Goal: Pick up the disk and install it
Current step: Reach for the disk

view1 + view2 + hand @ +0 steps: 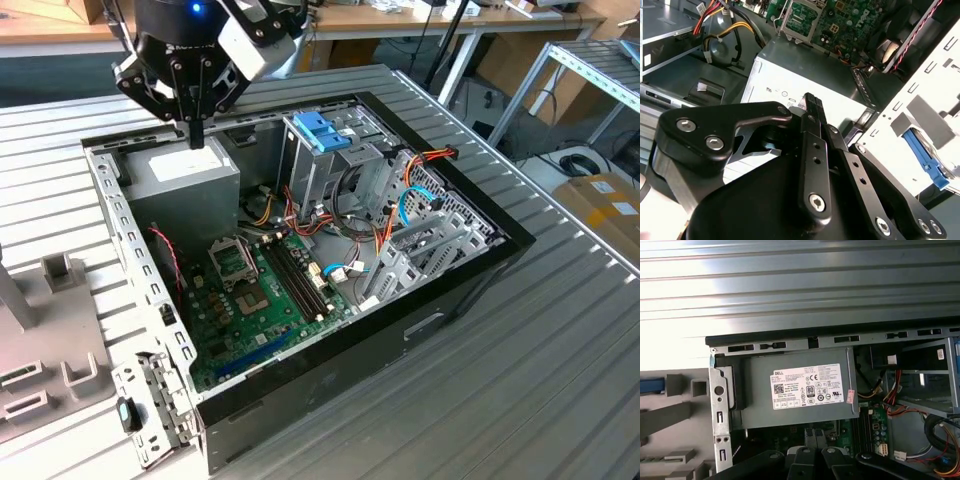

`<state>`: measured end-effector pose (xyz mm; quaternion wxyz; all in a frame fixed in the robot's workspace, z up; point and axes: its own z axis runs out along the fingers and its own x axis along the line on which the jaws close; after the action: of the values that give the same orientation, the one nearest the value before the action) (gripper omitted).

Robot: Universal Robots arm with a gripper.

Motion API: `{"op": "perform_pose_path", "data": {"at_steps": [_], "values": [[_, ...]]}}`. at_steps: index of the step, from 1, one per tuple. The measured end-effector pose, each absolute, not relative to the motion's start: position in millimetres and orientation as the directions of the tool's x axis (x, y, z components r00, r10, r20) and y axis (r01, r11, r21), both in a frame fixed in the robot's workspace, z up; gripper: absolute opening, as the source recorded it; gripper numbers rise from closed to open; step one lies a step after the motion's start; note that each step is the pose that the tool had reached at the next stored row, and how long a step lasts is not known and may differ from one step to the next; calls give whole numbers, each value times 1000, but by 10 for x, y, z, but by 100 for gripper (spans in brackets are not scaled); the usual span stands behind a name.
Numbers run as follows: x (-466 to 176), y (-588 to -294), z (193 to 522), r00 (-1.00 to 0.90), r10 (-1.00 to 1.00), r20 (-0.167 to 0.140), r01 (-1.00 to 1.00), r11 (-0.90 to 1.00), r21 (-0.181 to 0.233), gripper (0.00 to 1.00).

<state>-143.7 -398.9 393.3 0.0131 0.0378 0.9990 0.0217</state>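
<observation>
The gripper (195, 138) hangs over the open computer case (500, 240) on the ribbed metal surface (560, 380), its jaws clenched together on nothing, their tips just above the grey box with a white label (185, 170) in the case's corner. The disk (650, 385) is outside the case, well apart from the jaws. In both wrist views only its blue rail can be made out, beyond the case's perforated side wall (920, 80) at the grey fixture (685, 410) beside the case.
</observation>
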Motion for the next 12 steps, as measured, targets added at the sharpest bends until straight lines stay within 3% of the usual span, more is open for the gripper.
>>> {"op": "perform_pose_path", "data": {"at_steps": [12], "values": [[-1475, -3989, 3933, -997, 76, -25, 75, 996, 44, 10]]}}
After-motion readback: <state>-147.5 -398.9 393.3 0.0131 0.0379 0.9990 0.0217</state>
